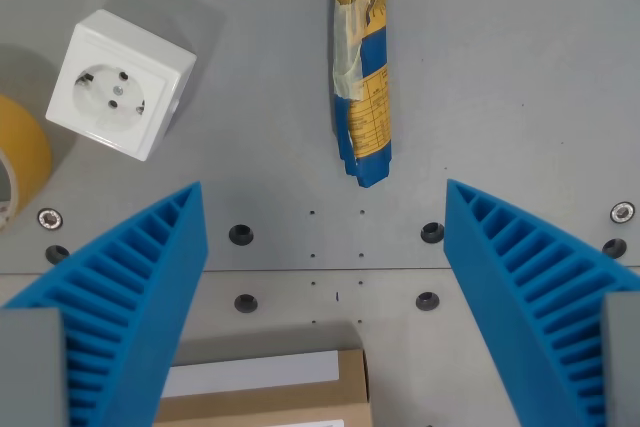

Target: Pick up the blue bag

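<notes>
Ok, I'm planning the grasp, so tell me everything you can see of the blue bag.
The blue bag is a narrow, rolled or folded package of crinkled blue film with yellow printed panels and a strip of pale tape across its middle. It lies flat on the grey table, running lengthwise from the top edge of the wrist view toward the open gripper, its near end short of the fingers. Nothing else touches it.

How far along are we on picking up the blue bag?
Early stage. Nothing is grasped: the pincer is open, its fingers spread over bare table. The blue bag lies flat on the table ahead of the pincer, roughly centred between the fingers, untouched. Left to do: advance over it, descend, close and lift.
</notes>
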Robot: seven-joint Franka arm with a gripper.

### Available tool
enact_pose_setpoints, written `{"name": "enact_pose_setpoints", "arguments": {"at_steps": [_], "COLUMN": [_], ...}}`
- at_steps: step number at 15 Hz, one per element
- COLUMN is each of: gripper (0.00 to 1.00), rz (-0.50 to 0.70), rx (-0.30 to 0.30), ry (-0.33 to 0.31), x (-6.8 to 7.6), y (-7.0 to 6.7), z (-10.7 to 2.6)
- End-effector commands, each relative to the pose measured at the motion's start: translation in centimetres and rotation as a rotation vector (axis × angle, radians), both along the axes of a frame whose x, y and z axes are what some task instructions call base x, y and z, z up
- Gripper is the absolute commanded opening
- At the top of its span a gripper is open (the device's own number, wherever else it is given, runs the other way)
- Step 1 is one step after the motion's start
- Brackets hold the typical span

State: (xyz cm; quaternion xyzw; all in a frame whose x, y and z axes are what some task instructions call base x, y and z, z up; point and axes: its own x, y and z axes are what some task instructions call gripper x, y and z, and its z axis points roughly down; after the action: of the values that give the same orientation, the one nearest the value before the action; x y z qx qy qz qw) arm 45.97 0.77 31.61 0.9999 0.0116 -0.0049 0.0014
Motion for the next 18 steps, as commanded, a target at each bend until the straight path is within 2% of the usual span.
{"name": "enact_pose_setpoints", "arguments": {"at_steps": [1,5,8,18], "gripper": [1.0,1.0,1.0,1.0], "rz": [0.0,0.004,0.01,0.045], "rx": [0.001,0.001,0.003,0.021], "ry": [-0.006,-0.008,-0.019,-0.096], "x": [0.0,0.0,0.1,0.4], "y": [0.0,0.0,-0.1,-1.3], "z": [0.3,0.1,-0.7,-5.6]}}
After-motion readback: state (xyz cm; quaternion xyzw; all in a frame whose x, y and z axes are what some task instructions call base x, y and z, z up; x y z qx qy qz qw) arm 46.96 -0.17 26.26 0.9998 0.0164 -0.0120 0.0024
